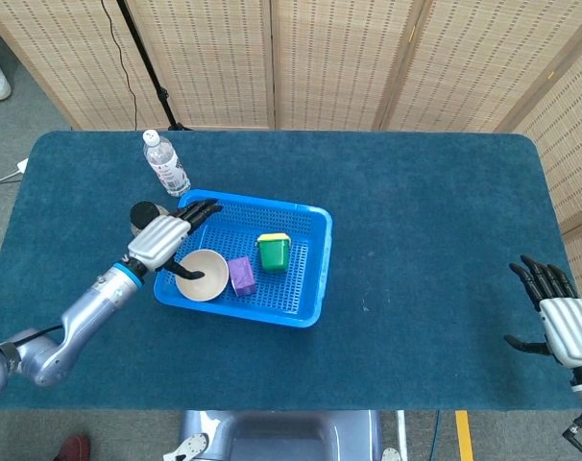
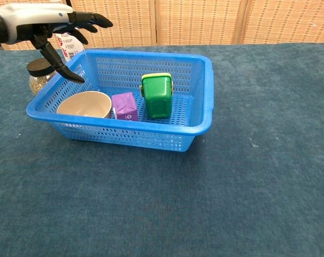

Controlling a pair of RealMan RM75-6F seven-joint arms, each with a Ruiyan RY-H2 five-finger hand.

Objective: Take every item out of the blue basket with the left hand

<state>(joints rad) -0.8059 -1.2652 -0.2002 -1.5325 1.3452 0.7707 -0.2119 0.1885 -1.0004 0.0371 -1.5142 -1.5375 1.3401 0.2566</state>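
Note:
The blue basket (image 1: 310,259) (image 2: 202,107) sits left of the table's middle. Inside lie a beige bowl (image 1: 206,279) (image 2: 87,104), a purple box (image 1: 241,275) (image 2: 124,106) and a green container (image 1: 274,251) (image 2: 157,95). My left hand (image 1: 168,239) (image 2: 41,21) hovers over the basket's left end, above the bowl, fingers spread and holding nothing. A dark-lidded glass jar (image 1: 142,215) (image 2: 38,74) stands on the table just left of the basket. My right hand (image 1: 558,322) rests open near the table's right edge, seen only in the head view.
A clear water bottle (image 1: 164,164) (image 2: 71,42) stands behind the basket's left corner, close to the jar. Woven screens line the far side of the table.

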